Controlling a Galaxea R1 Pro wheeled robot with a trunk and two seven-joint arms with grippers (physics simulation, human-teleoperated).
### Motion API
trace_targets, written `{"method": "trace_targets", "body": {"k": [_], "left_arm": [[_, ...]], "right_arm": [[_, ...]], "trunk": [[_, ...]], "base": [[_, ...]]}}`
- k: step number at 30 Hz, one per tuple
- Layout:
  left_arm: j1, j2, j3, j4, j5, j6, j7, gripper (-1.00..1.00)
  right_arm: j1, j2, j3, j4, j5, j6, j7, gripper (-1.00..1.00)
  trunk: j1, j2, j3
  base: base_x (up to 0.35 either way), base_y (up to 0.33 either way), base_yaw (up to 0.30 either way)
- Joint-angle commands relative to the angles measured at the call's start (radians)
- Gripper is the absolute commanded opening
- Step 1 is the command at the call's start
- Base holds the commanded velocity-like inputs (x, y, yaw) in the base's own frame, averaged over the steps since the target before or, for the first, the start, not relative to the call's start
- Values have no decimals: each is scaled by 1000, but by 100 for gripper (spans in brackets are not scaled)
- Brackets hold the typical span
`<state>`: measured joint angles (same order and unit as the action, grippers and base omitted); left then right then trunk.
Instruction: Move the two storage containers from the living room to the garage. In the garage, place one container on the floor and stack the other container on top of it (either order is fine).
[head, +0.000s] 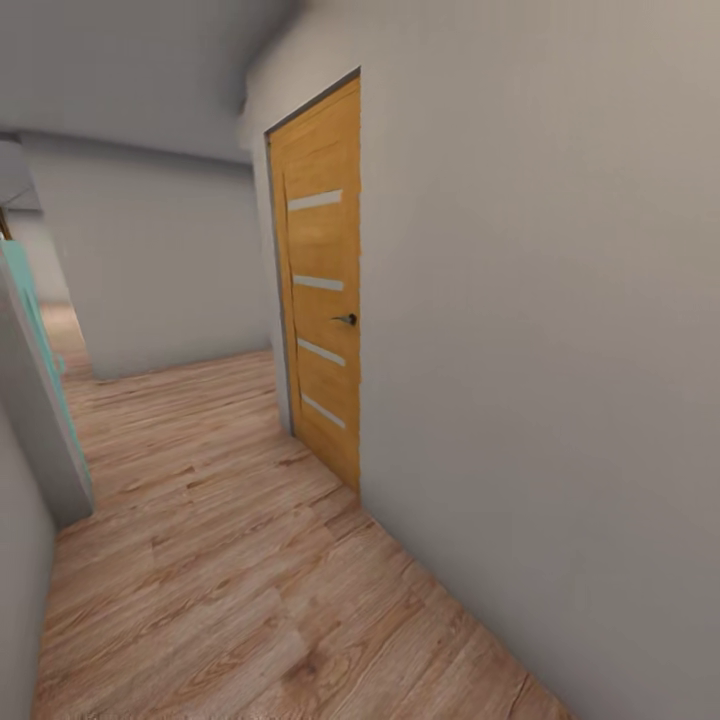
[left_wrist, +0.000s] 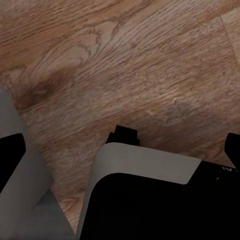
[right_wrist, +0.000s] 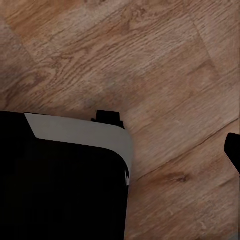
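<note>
The two storage containers are out of view, and so is the garage. I stand in a corridor with a light wood plank floor (head: 230, 560). In the left wrist view my left gripper (left_wrist: 122, 152) hangs open over the planks, its dark fingertips (left_wrist: 10, 160) at the picture's two edges and nothing between them. In the right wrist view my right gripper (right_wrist: 120, 150) also looks open and empty, with one dark fingertip (right_wrist: 233, 150) at the edge. The robot's own black and grey base (left_wrist: 150, 200) lies under both.
A shut orange-brown wooden door (head: 322, 280) with a dark handle (head: 347, 319) sits in the grey wall (head: 560, 350) close on the right. A wall corner (head: 40, 440) with a teal edge (head: 40, 340) juts in at the left. The corridor runs ahead to a far wall (head: 160, 270).
</note>
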<state>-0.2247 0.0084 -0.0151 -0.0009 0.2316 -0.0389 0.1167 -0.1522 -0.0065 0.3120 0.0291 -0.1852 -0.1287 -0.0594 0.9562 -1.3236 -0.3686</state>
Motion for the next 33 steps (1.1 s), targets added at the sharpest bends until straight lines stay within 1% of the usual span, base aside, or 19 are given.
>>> {"method": "trace_targets", "body": {"k": [1,22,33], "left_arm": [[-1,0,-2,1,7,-3,1,100],[-1,1,-2,1,9,-4,0,100],[-1,4,-2,1,11,-3,0,100]], "right_arm": [[-1,0,9,3,-10,-6,0,100],[-1,0,9,3,-13,-6,0,100],[-1,0,9,3,-12,-6,0,100]], "trunk": [[0,-1,-1],[0,-1,-1],[0,-1,-1]], "base": [[0,0,280],[10,0,287],[275,0,292]]}}
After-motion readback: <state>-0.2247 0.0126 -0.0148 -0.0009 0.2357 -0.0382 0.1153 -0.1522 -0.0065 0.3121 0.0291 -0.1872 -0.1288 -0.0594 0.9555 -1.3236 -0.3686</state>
